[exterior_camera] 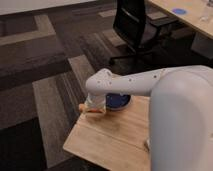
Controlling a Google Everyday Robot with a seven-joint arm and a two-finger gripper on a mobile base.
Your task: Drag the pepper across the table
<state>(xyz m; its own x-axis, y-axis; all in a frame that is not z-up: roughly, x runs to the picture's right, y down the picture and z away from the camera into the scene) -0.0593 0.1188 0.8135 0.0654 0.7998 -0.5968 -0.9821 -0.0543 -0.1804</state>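
The pepper [83,107] shows only as a small orange tip at the far left edge of the light wooden table [115,142] and a strip between the gripper's fingers; the arm covers the rest of it. My gripper [93,108] hangs below the white wrist, right over the pepper at the table's far left corner. The dark-blue bowl [119,102] sits just right of the gripper, partly hidden behind the arm.
My white arm [175,115] fills the right side and covers much of the table. A black office chair [135,27] stands behind on patterned carpet. A pale desk with a blue disc [179,10] is at the top right.
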